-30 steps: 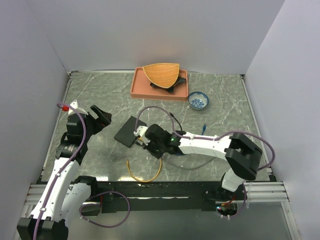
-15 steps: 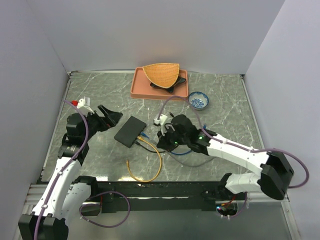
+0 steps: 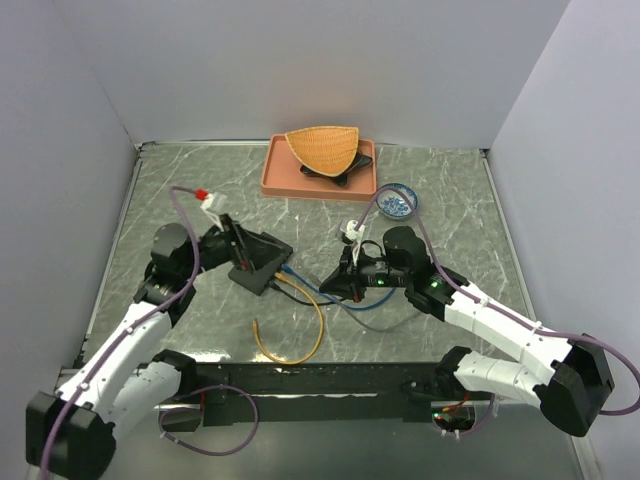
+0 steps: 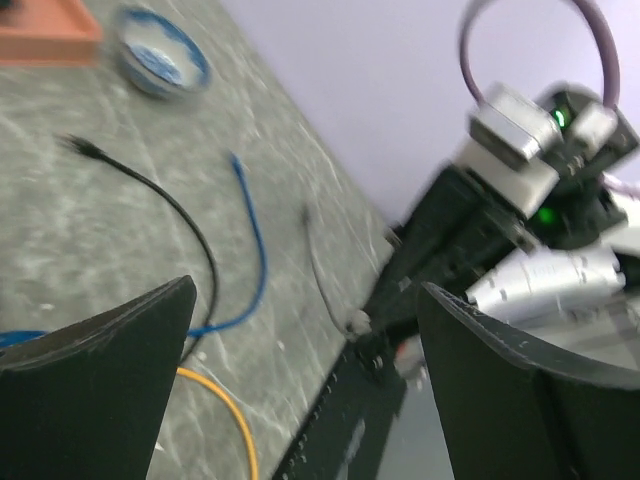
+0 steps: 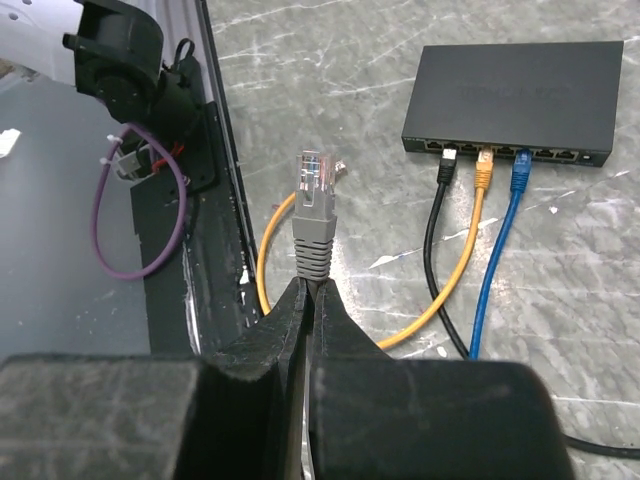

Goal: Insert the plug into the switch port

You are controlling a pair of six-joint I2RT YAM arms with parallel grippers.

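The switch [image 5: 515,95] is a flat black box with its row of ports facing my right wrist camera. Black [image 5: 448,160], orange [image 5: 484,168] and blue [image 5: 520,172] plugs sit in three ports. My right gripper [image 5: 310,285] is shut on the grey cable just behind the grey plug [image 5: 313,200], which points toward the switch from a short distance to its right. In the top view the right gripper [image 3: 335,283] is right of the switch [image 3: 258,277]. My left gripper [image 3: 262,252] hovers open over the switch, nothing between its fingers [image 4: 100,370].
An orange tray [image 3: 275,178] at the back holds a wicker basket [image 3: 322,147] on a black dish. A blue-patterned bowl [image 3: 397,201] stands to its right. An orange cable loop [image 3: 300,345] and blue and grey cables lie between the arms, near the black front rail [image 5: 215,200].
The left arm has swung right and now reaches over the switch, jaws still open. The right arm has lifted, staying just right of the switch, still holding the grey plug.
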